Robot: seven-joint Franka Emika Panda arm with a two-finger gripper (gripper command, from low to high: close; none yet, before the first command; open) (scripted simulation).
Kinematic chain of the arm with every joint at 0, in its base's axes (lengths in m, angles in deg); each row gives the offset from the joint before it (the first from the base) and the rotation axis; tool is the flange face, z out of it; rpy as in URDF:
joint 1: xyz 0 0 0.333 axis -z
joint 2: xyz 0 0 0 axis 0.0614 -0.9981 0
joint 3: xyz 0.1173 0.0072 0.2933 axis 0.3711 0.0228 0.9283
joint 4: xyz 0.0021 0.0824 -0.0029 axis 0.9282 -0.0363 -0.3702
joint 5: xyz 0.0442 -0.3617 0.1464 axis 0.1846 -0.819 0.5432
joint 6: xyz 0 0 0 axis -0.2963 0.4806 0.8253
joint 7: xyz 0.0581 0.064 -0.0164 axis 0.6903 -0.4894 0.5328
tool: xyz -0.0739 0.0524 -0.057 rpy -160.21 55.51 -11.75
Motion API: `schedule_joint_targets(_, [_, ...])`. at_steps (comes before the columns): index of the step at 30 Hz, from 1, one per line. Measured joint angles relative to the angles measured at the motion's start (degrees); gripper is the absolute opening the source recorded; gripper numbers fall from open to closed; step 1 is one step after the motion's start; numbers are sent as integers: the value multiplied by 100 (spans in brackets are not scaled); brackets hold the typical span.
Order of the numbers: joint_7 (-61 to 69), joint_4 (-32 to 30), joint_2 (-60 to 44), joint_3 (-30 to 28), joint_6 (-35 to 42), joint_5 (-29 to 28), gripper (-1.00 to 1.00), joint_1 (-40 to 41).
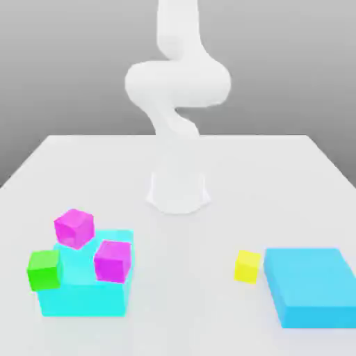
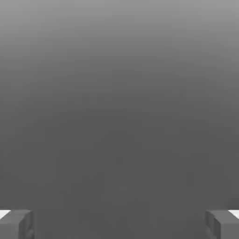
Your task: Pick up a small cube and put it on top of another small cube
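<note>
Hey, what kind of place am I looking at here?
Most likely a simulated robot workspace rather than a real room: a plain white table against a blank grey backdrop, a smooth white robot arm mounted on it, and flat-coloured blocks such as the yellow cube beside a cyan block.

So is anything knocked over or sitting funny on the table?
Mostly tidy. The odd bit: two magenta cubes sit tilted on the cyan block, and a green cube leans at its edge. The yellow cube rests flat beside the other cyan block.

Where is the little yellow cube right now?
In the exterior view, the yellow cube sits on the white table, toward that view's right, right beside the flat cyan block.
</note>
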Motion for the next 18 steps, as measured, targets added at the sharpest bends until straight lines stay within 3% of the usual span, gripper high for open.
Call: schedule_joint_targets(18, [3843, -3055, -3821, 207, -2962, 27, 0, -2017])
